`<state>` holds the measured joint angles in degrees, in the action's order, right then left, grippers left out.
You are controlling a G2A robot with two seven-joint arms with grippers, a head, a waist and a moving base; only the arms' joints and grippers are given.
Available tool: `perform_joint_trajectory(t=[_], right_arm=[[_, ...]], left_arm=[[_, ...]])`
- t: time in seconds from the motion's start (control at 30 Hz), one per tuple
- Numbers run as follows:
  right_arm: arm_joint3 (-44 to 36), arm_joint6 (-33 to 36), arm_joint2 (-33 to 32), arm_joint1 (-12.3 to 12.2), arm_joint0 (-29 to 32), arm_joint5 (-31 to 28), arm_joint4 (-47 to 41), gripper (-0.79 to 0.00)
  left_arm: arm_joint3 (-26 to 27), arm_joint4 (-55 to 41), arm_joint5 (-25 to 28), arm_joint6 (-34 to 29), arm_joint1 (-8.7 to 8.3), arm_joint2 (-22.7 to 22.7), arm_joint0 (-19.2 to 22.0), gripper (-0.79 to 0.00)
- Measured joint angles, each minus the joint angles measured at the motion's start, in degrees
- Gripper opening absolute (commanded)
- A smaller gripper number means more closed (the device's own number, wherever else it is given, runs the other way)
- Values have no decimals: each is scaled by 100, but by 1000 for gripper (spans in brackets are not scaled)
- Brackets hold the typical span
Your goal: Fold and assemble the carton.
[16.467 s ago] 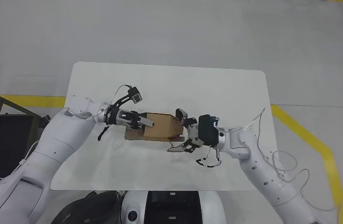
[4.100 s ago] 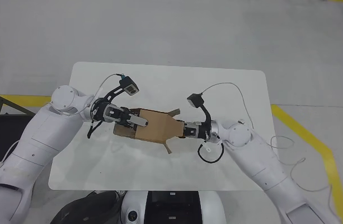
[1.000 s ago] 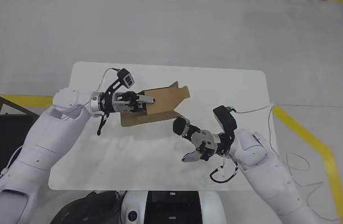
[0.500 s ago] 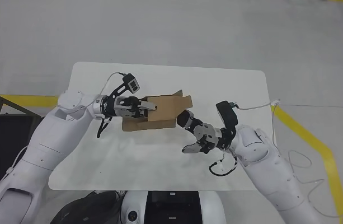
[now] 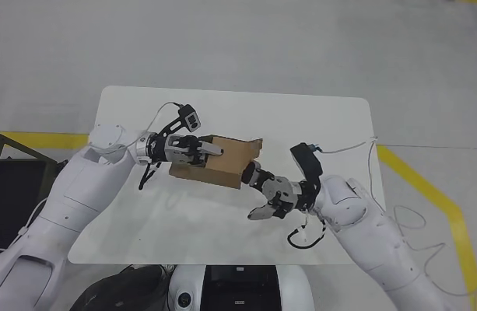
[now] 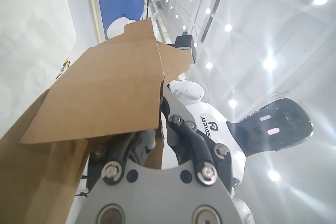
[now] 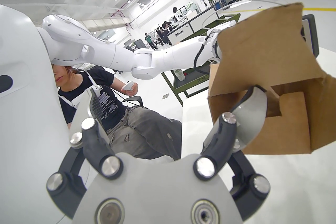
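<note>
- Carton (image 5: 226,161) — brown, partly folded — is at frame centre, over the white table (image 5: 316,124).
- Left hand (image 5: 207,148) pinches its left-end wall.
- Right hand (image 5: 254,193) is spread — one finger (image 7: 252,109) inside the open right end.

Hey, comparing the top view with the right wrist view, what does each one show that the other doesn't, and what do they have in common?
Top view: the full outline of the white table, and the left hand gripping one end of the carton. Right wrist view: the carton's open end seen from close, with an inner flap, and one finger of the open right hand reaching into that opening while the other stands clear. Both: the brown carton, the left arm stretching to it, and the right hand at its other end.
</note>
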<state>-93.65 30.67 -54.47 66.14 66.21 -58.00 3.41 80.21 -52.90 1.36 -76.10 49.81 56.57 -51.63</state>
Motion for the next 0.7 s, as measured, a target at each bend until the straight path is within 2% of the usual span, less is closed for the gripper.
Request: perform_joint_trajectory(t=[0.43,0.7], right_arm=[[155,-394,-631,-145,236,0,-131,0],[424,-420,-596,-143,66,0,-253,0]], left_arm=[[-2,16,-97,-437,15,214,-149,-785],[105,184,-232,-602,14,283,-242,-785]])
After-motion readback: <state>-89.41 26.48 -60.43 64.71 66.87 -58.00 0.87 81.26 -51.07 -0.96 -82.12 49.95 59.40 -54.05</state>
